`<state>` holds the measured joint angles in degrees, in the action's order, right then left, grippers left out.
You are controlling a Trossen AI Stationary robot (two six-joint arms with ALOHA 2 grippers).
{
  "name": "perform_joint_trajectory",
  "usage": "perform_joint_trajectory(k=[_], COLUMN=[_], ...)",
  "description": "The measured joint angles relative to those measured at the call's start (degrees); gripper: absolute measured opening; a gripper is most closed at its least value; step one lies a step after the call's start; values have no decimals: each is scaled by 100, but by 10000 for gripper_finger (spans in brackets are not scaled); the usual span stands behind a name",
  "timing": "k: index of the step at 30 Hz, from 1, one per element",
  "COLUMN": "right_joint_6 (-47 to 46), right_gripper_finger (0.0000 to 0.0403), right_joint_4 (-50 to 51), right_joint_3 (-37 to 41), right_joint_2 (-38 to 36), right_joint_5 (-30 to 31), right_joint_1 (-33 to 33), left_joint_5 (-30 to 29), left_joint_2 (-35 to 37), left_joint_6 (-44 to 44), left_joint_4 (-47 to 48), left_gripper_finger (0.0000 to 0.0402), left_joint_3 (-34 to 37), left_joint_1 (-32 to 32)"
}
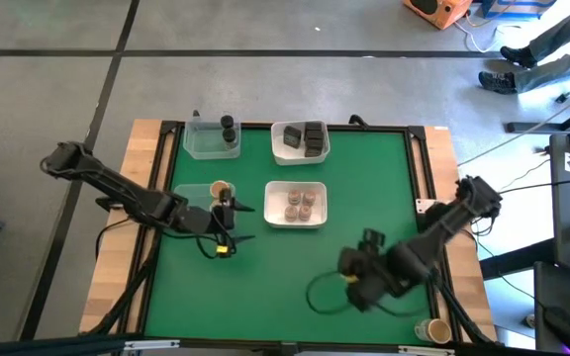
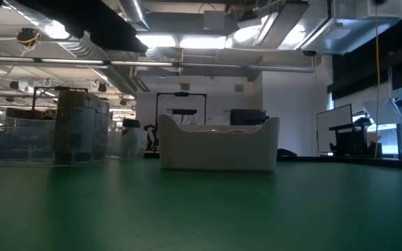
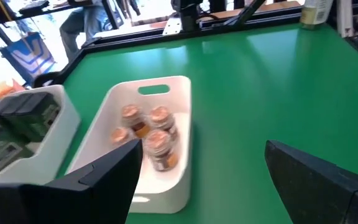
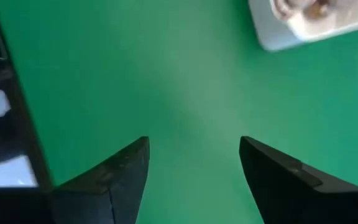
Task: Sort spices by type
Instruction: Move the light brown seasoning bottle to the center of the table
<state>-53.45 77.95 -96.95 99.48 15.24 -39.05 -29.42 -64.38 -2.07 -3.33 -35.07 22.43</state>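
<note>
A: Where are the spices sitting right now?

B: Taking the green mat point(image 1: 364, 198) as a clock face seen from above, two black cylinders point(image 1: 228, 129) are standing in a clear tub point(image 1: 202, 144) at about eleven o'clock. Dark grey tins point(image 1: 305, 137) are lying in a white tray point(image 1: 287, 154) at twelve. Small brownish jars point(image 1: 300, 203) are sitting in a second white tray point(image 1: 277, 212) near the centre, and the left wrist view is showing them grouped toward one end. Two tan-topped jars are resting in another clear tub point(image 1: 192, 192) at nine o'clock.

A: And the left gripper?

B: The left gripper point(image 1: 237, 223) is hovering at nine o'clock, just beside that tub, its fingers point(image 3: 104, 171) spread wide with nothing between them, pointing toward the jar tray.

A: The right one?

B: The right gripper point(image 1: 356, 265) is hanging over bare mat at about five o'clock, well apart from every container. Its fingers point(image 4: 120, 168) are standing apart, gripping nothing.

A: Anything else on the bench?

B: One more tan-topped jar point(image 1: 433, 330) is sitting on the mat in the corner at five o'clock. Beyond the table, a person's legs point(image 1: 537, 59) are showing at two o'clock.
</note>
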Motion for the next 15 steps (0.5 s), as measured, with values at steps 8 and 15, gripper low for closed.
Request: perform_joint_trajectory(k=[8,15], right_joint_6=[-2084,-2986], right_gripper_finger=[248,256], right_joint_4=[-87,-289], right_joint_3=[110,108], right_joint_2=[-1,16], right_joint_5=[79,-249], right_joint_1=[-1087,-1263], left_joint_5=[10,10], left_joint_2=[-417,-450], left_joint_6=[-270,-381], left_joint_4=[-445,-616], left_gripper_finger=[322,322], left_joint_3=[-2,-2], left_joint_1=[262,400])
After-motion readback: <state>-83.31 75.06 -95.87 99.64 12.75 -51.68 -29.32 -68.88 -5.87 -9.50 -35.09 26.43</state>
